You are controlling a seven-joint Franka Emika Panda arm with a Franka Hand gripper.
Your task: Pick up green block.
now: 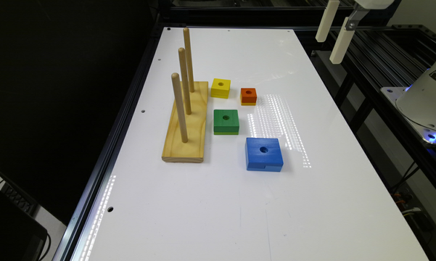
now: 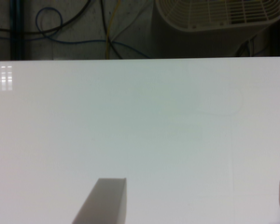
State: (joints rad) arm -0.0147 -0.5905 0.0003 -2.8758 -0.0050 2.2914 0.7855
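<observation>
A glossy white table [image 1: 239,203] on a dark metal frame carries bright light reflections; the room to the exterior view's left is dark. In the wrist view, cables [image 2: 60,28] and a pale grilled fan housing [image 2: 224,14] lie beyond the table's edge. The green block [image 1: 226,121] sits flat near the middle of the exterior frame, just beside a wooden peg base [image 1: 188,123], with a yellow block [image 1: 220,88] and an orange block [image 1: 248,96] above it and a blue block [image 1: 264,154] to its lower right. The fingers [image 1: 333,30], in the upper right corner, are spread wide apart, hold nothing, and touch nothing.
</observation>
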